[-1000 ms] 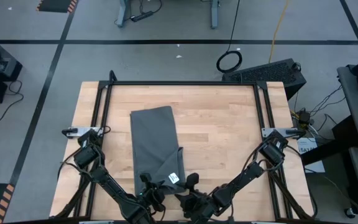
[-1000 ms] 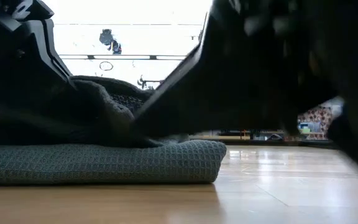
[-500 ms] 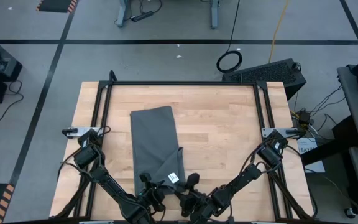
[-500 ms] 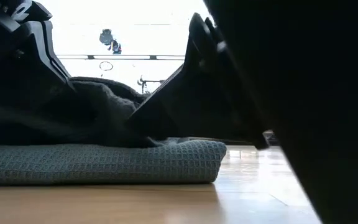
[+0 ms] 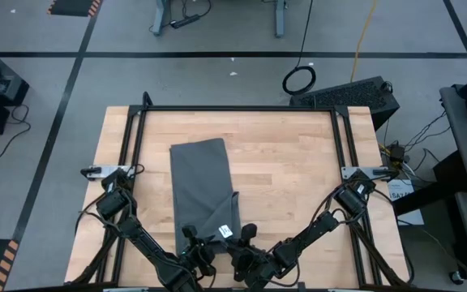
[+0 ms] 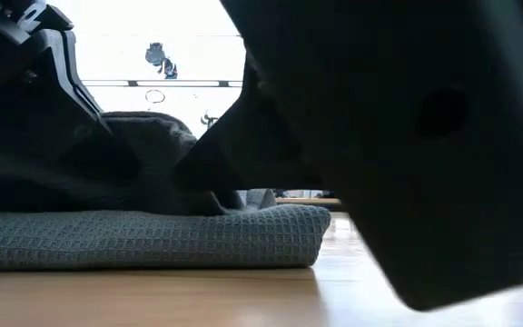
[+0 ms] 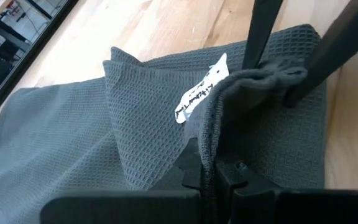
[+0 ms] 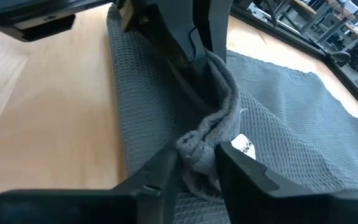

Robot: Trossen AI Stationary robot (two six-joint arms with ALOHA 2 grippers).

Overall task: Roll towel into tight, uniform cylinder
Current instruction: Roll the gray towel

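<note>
Closing my right pincer (image 8: 194, 163) on the towel (image 5: 201, 182) hem beside the clamped left pincer (image 7: 207, 168); rolling can start.

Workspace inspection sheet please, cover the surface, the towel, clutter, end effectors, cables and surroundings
Surface: wooden table, black frame along its edges.
Job's things: grey towel lying flat as a long strip, near end lifted and bunched, white tag there; not rolled.
Clutter: nothing seen.
End effectors: left end effector shut on the towel's near edge; right end effector closing on the bunched fold beside it.
Cables: black coil and yellow cable on the floor.
Surroundings: grey taped floor, equipment beside the table.
</note>
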